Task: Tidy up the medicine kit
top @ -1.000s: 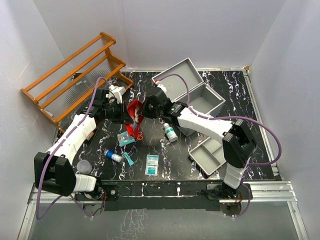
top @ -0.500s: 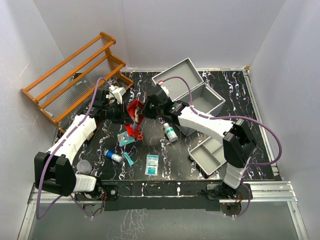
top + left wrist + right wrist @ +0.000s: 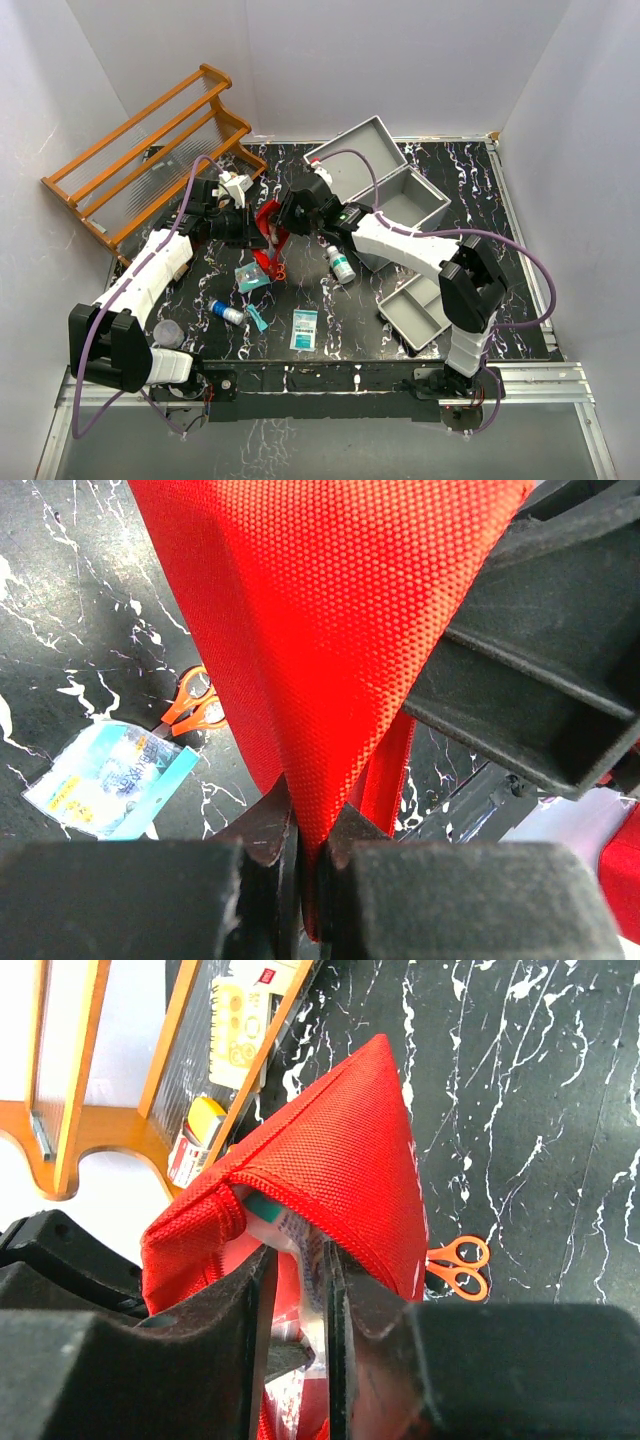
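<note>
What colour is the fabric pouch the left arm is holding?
The pouch is bright red, finely woven; clearest in the left wrist view.

Red pouch (image 3: pixel 330 630) directly above orange scissors (image 3: pixel 192 706)

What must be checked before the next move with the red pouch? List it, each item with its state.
1. Left tool shut on the red pouch: ok, fabric pinched between its fingers.
2. Right tool shut on the pouch's edge: no, it is opening.
3. Pouch mouth open: ok, a packet shows inside.
4. Grey case lid open: ok.
5. Scissors out of the pouch's way: cannot tell, they lie on the table close by.
</note>
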`<state>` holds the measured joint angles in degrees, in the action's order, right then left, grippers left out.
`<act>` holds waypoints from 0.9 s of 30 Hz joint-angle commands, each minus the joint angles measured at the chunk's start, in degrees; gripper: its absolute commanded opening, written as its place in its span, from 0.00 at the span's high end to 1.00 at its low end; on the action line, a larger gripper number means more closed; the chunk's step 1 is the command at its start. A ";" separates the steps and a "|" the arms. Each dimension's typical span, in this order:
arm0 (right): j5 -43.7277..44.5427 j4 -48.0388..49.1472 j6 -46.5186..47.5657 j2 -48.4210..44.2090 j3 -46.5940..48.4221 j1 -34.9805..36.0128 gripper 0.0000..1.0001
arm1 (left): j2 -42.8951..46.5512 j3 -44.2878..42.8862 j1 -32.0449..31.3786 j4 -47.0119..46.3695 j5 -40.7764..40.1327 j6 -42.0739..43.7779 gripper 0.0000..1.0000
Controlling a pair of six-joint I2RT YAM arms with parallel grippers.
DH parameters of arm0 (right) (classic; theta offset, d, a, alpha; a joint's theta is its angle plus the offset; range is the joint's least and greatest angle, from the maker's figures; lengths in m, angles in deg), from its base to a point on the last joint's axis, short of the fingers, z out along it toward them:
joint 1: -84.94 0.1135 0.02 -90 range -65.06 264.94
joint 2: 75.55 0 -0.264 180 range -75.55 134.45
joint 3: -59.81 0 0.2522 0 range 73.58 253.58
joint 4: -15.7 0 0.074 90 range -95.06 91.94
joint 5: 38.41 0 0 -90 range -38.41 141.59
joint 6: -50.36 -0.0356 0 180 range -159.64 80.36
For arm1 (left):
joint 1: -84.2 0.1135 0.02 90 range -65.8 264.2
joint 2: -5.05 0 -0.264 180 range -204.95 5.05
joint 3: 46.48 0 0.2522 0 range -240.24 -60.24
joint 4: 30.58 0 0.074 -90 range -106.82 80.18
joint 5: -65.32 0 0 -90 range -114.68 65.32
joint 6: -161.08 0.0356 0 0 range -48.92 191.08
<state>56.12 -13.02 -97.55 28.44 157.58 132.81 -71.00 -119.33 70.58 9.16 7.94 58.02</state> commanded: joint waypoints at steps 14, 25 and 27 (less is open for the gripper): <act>-3.49 7.40 16.11 -17.21 -8.99 -0.46 0.51 | -0.32 -2.88 -0.14 1.88 -3.64 -3.67 1.00; -6.23 -1.40 19.06 -21.77 -22.13 -0.04 0.50 | 1.88 -6.57 -0.15 3.59 -19.53 -9.98 1.00; -6.46 -1.63 18.58 -21.20 -23.64 1.83 0.49 | 3.02 -7.54 -0.14 4.01 -22.79 -10.93 1.00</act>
<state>51.44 -13.35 -79.96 7.78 136.29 132.64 -71.94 -122.98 70.58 11.93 -6.71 50.09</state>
